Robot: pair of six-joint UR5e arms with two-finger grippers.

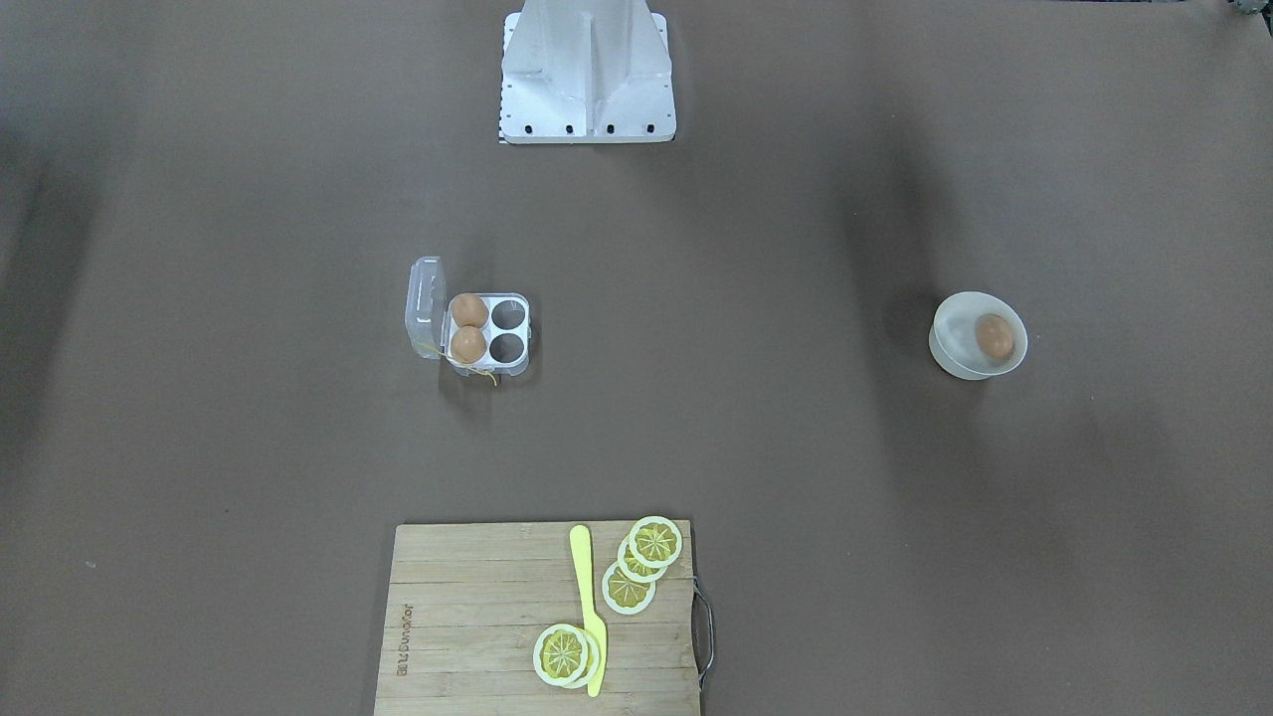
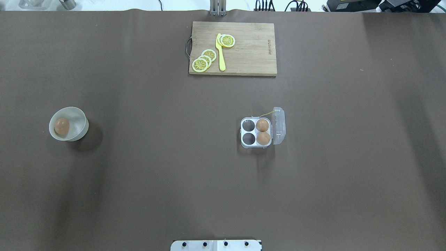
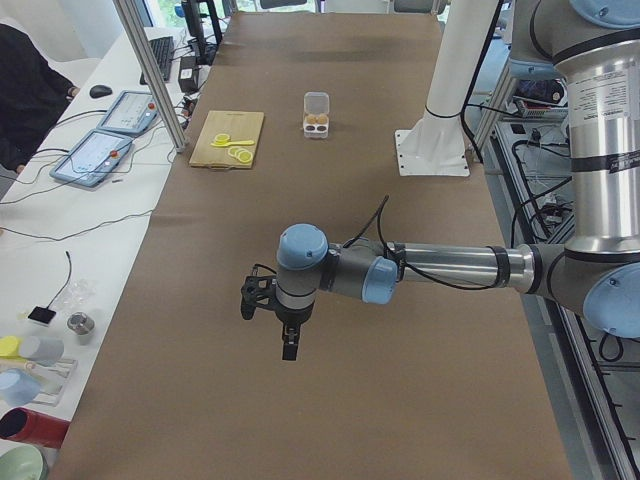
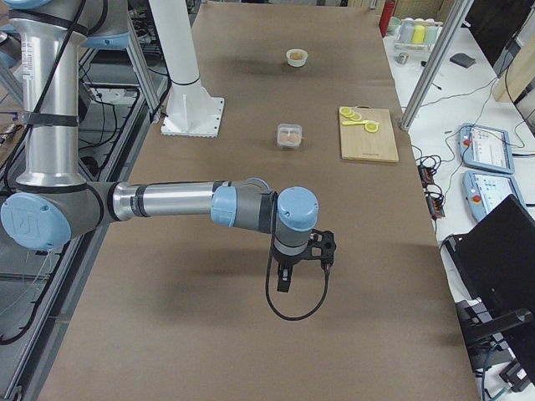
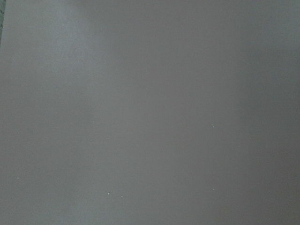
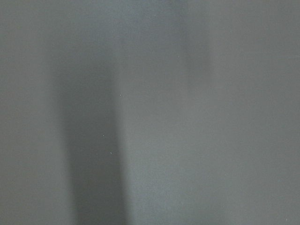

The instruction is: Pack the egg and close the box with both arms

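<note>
The egg (image 2: pixel 61 126) lies in a round white bowl (image 2: pixel 82 118) at the table's left; it also shows in the front view (image 1: pixel 994 336). The clear box (image 2: pixel 243 132) stands right of centre with its lid (image 2: pixel 278 125) open. Two identical eggs (image 2: pixel 262 125) (image 2: pixel 263 138) fill its right cups; the left two cups are empty. My left gripper (image 3: pixel 288 345) hangs above bare table far from the bowl. My right gripper (image 4: pixel 284 282) hangs above bare table far from the box. Both show only in the side views, so I cannot tell if they are open. Both wrist views show only brown table.
A wooden cutting board (image 2: pixel 251 52) with lemon slices (image 2: pixel 204 60) and a yellow knife (image 2: pixel 220 52) lies at the far edge. The white stand base (image 1: pixel 587 89) sits at the robot's side. Tablets (image 3: pixel 105 140) lie on a side desk.
</note>
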